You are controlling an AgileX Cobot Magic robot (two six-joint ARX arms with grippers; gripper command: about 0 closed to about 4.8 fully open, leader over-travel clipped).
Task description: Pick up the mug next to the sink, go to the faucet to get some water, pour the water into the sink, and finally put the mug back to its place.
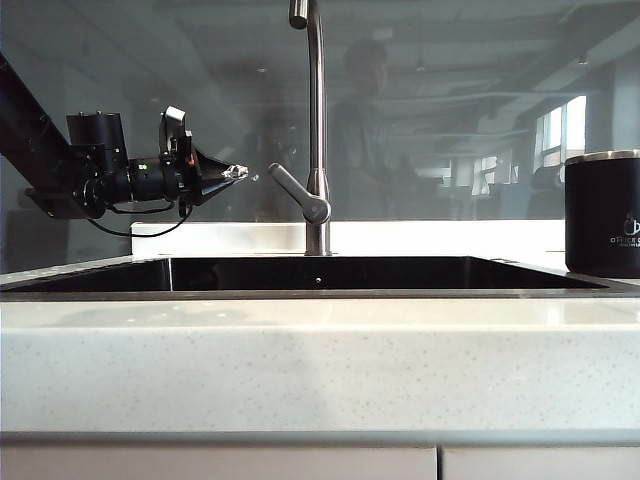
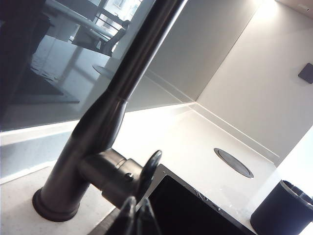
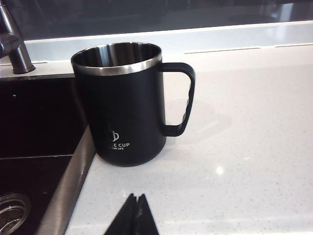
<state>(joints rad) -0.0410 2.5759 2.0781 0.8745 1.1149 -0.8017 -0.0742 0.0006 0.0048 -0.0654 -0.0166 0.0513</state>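
Black mug point(image 3: 122, 105): upright on the speckled white bench point(image 3: 244, 147), just beside the sink point(image 1: 320, 272) edge, handle turned away from the basin; empty-handed. Faucet point(image 1: 316, 130): behind the sink, lever point(image 1: 298, 193) angled toward the left pincer point(image 1: 236, 172), which hovers closed near it. Right pincer point(image 3: 136, 201): closed, near the mug, holding nothing.

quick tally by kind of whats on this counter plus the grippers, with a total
mug: 1
faucet: 1
sink: 1
round counter cover: 1
grippers: 2, left gripper near the faucet lever, right gripper before the mug, both shut
total: 6
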